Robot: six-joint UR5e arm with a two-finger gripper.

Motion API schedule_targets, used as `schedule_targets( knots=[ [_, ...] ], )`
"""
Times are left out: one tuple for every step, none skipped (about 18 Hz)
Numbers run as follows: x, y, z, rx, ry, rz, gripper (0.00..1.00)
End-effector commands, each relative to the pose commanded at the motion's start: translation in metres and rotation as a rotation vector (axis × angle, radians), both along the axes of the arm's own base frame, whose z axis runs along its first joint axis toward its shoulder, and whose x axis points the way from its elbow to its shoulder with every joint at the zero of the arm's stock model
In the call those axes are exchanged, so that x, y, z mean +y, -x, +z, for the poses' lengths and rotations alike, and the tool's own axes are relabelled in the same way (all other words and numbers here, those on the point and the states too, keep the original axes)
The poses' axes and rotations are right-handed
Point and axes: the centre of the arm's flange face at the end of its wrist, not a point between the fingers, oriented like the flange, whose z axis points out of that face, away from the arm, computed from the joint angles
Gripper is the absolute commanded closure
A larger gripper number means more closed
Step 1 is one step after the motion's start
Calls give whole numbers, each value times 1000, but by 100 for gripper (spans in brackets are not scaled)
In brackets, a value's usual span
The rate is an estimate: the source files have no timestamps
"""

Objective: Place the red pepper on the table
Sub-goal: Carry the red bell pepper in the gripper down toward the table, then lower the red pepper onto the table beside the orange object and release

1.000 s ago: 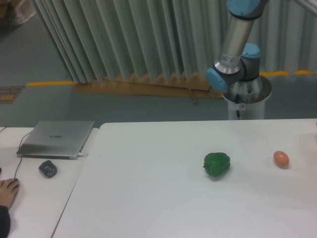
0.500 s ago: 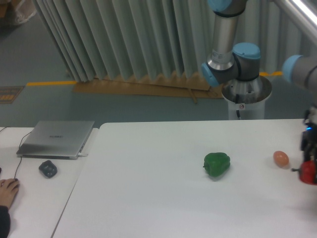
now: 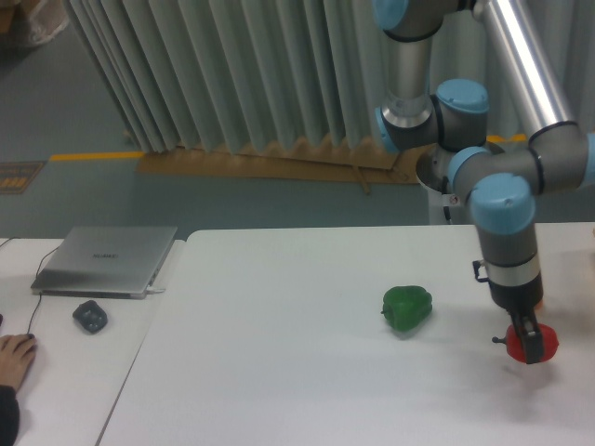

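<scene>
Camera view: one fixed view from the front, looking across two white tops toward a pleated curtain.
Arm: comes down from the upper right, its lower link upright over the right part of the desk [image 3: 307, 372]; the top of the arm is cut off by the upper edge.
Gripper [image 3: 530, 342]: points straight down; dark fingers [image 3: 533, 346] are closed on the red pepper [image 3: 533, 342], one dark finger crossing its front.
Red pepper: held at the right side of the desk, right of the green pepper [image 3: 407, 308] and well apart from it; part of it is hidden behind the finger, and its underside hangs clear of the desk.
Hidden: the space just behind the gripper is blocked by the arm's wrist.
Green pepper: rests alone on the desk, right of centre.
Side desk [image 3: 56, 372]: adjoins on the left, carrying a closed grey laptop [image 3: 107, 259] and a dark mouse [image 3: 90, 316] just in front of it.
Hand [image 3: 14, 358]: a person's hand rests at the lower left corner, cut off by the edge.
Containers: none visible.
</scene>
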Motion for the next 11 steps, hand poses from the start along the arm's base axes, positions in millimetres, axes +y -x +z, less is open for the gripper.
schedule_targets(
  knots=[
    [3,-2,-2,-3,-2,-3,48],
    [4,-3,-3,-8,-3,-2,48],
    [7,-7,-3,-13,-9,-8,48],
    [10,-10,-3,-22,-21,-2,40],
    [13,-13,-5,-25,-23,5,30],
    [14,-14,-5,-25,-24,8,9],
    [14,-14,-4,-23,-26,8,1],
    [14,-14,-4,-24,-27,5,0],
    [14,-13,0,-19,-31,7,0],
    [14,-13,1,-17,-33,5,0],
    [14,-13,2,-16,-34,6,0]
  ],
)
